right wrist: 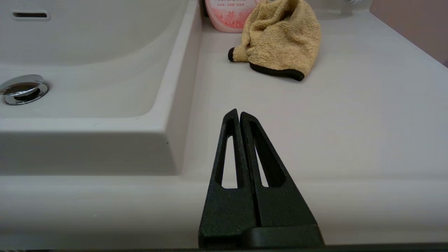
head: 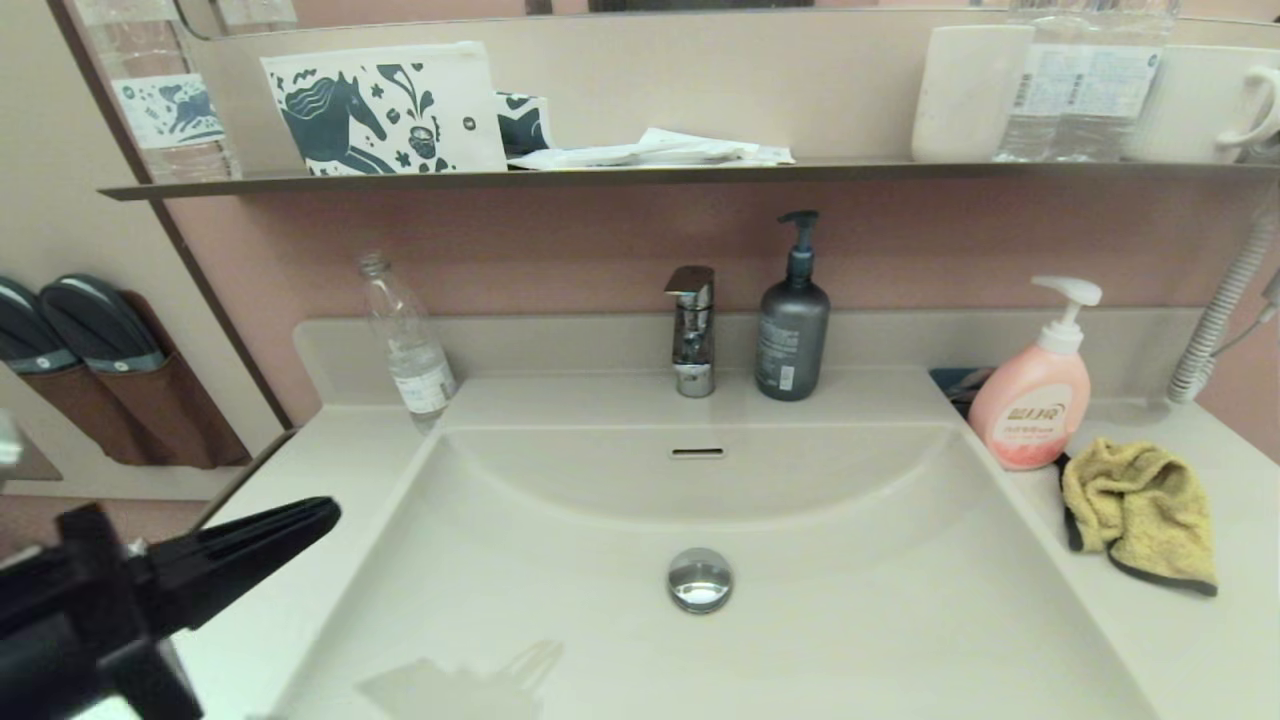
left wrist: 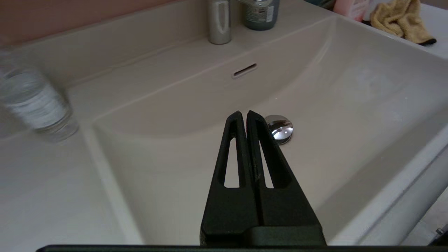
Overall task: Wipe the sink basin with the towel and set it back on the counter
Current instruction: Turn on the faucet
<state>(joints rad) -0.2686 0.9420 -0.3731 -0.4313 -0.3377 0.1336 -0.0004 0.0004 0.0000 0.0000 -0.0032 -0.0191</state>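
Soft, even indoor light; the drain plug (head: 700, 579) glints, and the clear bottle (left wrist: 33, 105) is motion-blurred.

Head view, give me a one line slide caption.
Left gripper shut beside the sink basin; towel crumpled on the counter.

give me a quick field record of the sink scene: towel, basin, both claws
towel: crumpled on the counter, right of the sink basin, beside the pink soap bottle
sink basin: no cloth in it, drain plug in place
left claw: shut, holding nothing, above the basin's left side
right claw: shut, holding nothing, low at the counter's front edge, towel ahead of it
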